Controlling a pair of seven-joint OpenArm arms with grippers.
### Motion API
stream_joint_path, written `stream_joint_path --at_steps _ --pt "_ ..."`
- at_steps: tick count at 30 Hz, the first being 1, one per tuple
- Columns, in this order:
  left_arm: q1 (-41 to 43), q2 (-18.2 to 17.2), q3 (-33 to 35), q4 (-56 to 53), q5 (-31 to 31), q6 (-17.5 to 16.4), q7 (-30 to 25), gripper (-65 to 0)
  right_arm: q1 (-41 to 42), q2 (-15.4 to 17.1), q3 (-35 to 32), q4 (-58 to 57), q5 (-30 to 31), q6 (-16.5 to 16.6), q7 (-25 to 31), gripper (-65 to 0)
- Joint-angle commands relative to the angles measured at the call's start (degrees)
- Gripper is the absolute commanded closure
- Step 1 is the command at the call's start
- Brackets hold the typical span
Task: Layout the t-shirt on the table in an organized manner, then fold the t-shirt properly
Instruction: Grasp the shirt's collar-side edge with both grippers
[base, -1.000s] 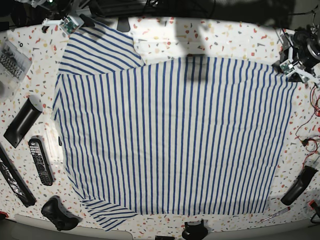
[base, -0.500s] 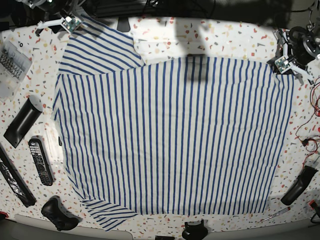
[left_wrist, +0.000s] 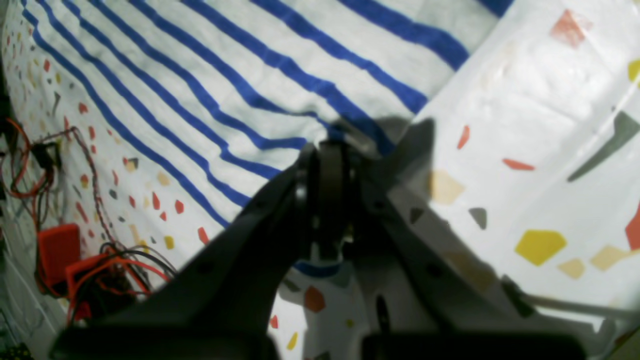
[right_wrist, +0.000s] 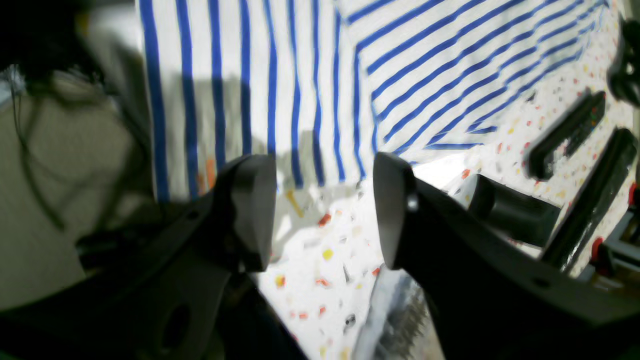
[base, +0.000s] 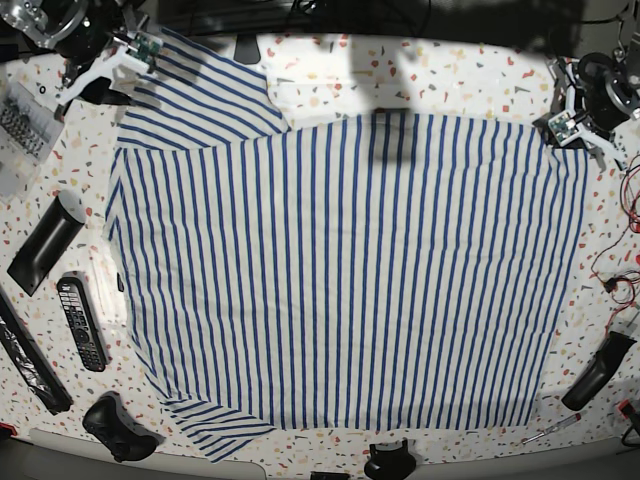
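In the base view, the big soft white t-shirt with thin blue stripes (base: 340, 270) fills the middle of the frame. It lies on the wide white table with red, orange and grey specks (base: 480, 60). The big part looks nearly flat. One sleeve sticks out at the upper left, and a small striped piece pokes out at the bottom left. My right gripper, silver and black (base: 130, 75), is at the upper left, by the edge of that sleeve. My left gripper, also silver and black (base: 556, 130), is at the upper right, on the shirt's corner. In the left wrist view, my left jaws are together in the middle, pinching the striped cloth, and it bunches up where I hold it. In the right wrist view, my right jaws are wide apart at the bottom, with no cloth between their tips that I can be sure is held. The striped shirt runs across the top of the frame. I think most of the laying out is done. The sleeve and the poking piece may need tidying, and I see no neat, finished fold, so the proper folding is left.
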Motion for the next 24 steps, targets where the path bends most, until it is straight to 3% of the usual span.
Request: stream_joint_path --at_steps 1,4,8,17,19,22,24 --pt "0.0 -0.8 -0.5 0.5 0.5 -0.2 0.4 0.0 -0.5 1.6 0.4 0.0 -0.7 -0.7 1.4 -30.5" --pt "0.0 -0.8 -0.5 0.5 0.4 -0.2 0.0 0.0 -0.5 3.7 0.4 -1.3 -4.7 -2.6 3.6 -28.2" --pt "0.0 -0.9 -0.5 0.5 0.4 -0.2 0.0 0.0 -0.5 4.3 0.4 -1.3 -12.9 -2.6 6.5 -26.4" --pt "-0.2 -1.2 -0.5 0.5 0.3 -0.2 0.0 0.0 -0.4 4.4 0.3 -7.5 -14.0 -2.2 7.0 -26.5" --pt "-0.2 -1.3 -0.5 0.5 0.4 -0.2 0.1 0.0 -0.4 4.6 -0.2 -10.7 -17.0 -2.4 7.6 -26.5" --pt "-0.2 -1.3 -0.5 0.5 0.3 -0.2 0.0 0.0 0.5 5.5 -4.1 -14.2 -20.9 -5.0 8.0 -26.5" --pt "-0.2 -1.3 -0.5 0.5 0.4 -0.2 0.1 0.0 2.8 5.8 -8.4 -16.0 -21.3 -8.6 7.7 -26.5"
